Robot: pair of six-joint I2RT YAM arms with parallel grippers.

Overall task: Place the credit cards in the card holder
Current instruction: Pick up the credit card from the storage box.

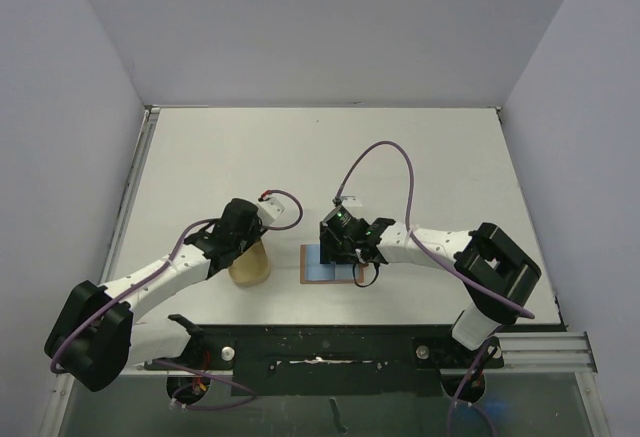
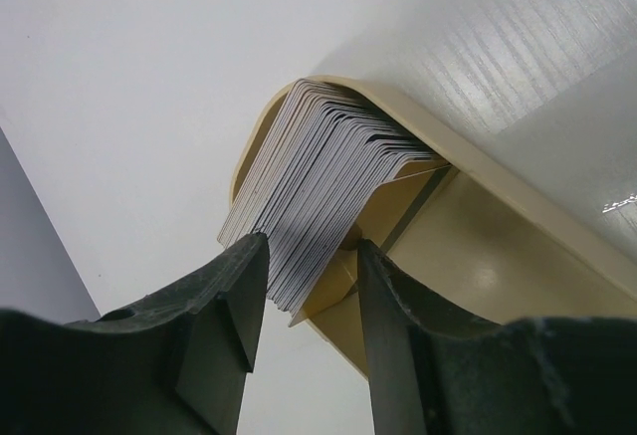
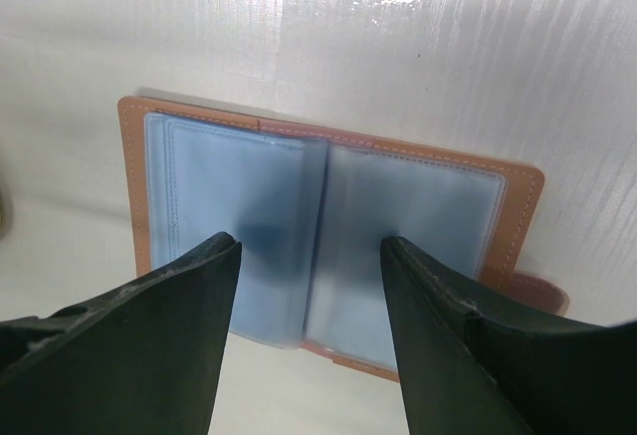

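Note:
A thick stack of grey-white credit cards (image 2: pixel 318 176), with a gold one against its right side, stands on edge in a pale tan case (image 2: pixel 498 246). My left gripper (image 2: pixel 314 246) straddles the near end of the stack, and the right finger is still clear of it. In the top view that gripper (image 1: pixel 240 242) sits over the case (image 1: pixel 250 267) left of centre. The reddish-brown card holder (image 3: pixel 418 206) lies open flat, showing blue plastic sleeves. My right gripper (image 3: pixel 311 246) hovers open just above it, with nothing between its fingers. The top view shows the card holder (image 1: pixel 318 267) under the right gripper (image 1: pixel 350 247).
The white table (image 1: pixel 320 157) stretches bare behind both arms, with grey walls on three sides. A metal rail (image 1: pixel 400 342) with the arm bases runs along the near edge. The holder's small closing tab (image 3: pixel 542 291) sticks out on its right.

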